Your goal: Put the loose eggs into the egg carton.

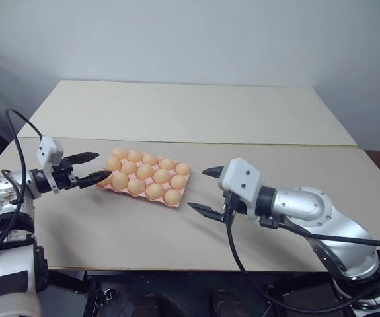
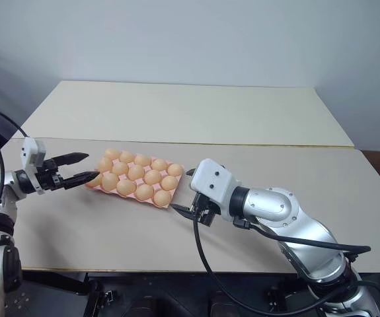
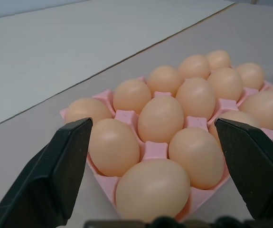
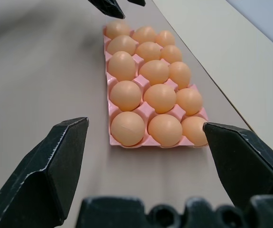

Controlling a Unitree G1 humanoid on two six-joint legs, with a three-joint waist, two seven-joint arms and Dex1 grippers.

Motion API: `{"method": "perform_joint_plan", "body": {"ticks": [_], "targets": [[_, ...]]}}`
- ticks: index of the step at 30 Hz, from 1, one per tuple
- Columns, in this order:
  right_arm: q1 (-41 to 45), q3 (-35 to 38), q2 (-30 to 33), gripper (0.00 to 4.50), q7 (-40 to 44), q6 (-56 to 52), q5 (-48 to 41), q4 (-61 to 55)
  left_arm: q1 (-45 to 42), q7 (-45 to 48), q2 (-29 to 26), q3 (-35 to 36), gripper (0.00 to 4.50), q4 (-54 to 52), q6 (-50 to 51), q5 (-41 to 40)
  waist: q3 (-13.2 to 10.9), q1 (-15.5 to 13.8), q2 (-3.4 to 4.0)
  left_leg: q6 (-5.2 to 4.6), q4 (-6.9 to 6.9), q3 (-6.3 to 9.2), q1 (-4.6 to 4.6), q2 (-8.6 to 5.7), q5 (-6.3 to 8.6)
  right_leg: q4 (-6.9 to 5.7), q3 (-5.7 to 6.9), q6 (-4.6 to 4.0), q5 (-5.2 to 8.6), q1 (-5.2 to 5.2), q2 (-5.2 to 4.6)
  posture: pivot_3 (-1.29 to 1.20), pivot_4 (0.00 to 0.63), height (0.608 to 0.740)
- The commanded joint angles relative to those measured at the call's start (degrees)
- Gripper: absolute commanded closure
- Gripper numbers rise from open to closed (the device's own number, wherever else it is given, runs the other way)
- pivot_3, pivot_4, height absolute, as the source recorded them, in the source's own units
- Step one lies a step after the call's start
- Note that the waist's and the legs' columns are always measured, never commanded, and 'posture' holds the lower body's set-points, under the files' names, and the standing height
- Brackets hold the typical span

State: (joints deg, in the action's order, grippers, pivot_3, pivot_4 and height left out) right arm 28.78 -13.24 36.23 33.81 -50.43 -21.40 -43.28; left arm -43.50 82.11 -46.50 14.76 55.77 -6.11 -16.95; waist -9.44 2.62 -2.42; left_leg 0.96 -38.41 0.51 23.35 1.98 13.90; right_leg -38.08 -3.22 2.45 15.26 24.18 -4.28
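Observation:
The pink egg carton lies on the table left of centre, and every cup I see holds a pale orange egg. Loose eggs are out of view. My left gripper is open at the carton's left end, level with it, its fingers spread just short of the nearest corner egg without touching it. My right gripper hangs open just right of the carton, pointing at it, with nothing between its fingers. From the right wrist, the carton runs away lengthwise toward the left gripper's fingertips.
The table is made of two pale boards joined at a seam behind the carton. A plain wall stands beyond the far board. A black cable hangs from my right wrist over the front edge.

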Motion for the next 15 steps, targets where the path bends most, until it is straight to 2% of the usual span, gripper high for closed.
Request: {"method": "perform_joint_plan", "body": {"ticks": [1, 7, 11, 15], "targets": [[0.5, 1.0, 1.0, 0.00, 0.7, 1.1, 0.1, -1.6, 2.9, 2.0, -3.0, 2.9, 0.02, -6.9, 1.4, -3.5, 0.0, 0.0, 0.00, 0.00, 0.00, 0.00, 0.00, 0.01, 0.00, 0.00, 0.00, 0.00, 0.00, 0.00, 0.00, 0.00, 0.150, 0.740], [-2.0, 6.6, 4.8, 0.00, 5.0, 1.7, -3.3, -2.8, 17.0, 1.8, -7.4, 7.6, 0.02, -25.2, 7.0, -8.2, 0.0, 0.0, 0.01, 0.00, 0.01, 0.00, -0.01, 0.04, 0.00, 0.01, -0.02, 0.00, 0.00, 0.00, -0.01, 0.00, 0.150, 0.740], [-4.5, 12.3, 9.1, 0.00, 9.2, 2.3, -6.4, -2.9, 27.5, -0.6, -7.7, 11.6, 0.02, -39.1, 12.2, -12.1, 0.0, -0.6, 0.02, 0.00, 0.00, 0.00, -0.04, 0.05, 0.00, 0.02, -0.01, 0.00, 0.00, -0.04, -0.04, 0.00, 0.150, 0.740], [-6.6, 16.4, 13.1, 0.00, 12.8, 3.3, -8.6, -2.9, 34.9, -3.8, -7.8, 15.1, 0.02, -48.5, 17.3, -15.2, 0.0, -0.8, 0.01, 0.00, 0.01, -0.01, -0.09, 0.06, 0.01, 0.04, 0.00, 0.01, 0.01, -0.11, -0.04, 0.00, 0.150, 0.740]]}}
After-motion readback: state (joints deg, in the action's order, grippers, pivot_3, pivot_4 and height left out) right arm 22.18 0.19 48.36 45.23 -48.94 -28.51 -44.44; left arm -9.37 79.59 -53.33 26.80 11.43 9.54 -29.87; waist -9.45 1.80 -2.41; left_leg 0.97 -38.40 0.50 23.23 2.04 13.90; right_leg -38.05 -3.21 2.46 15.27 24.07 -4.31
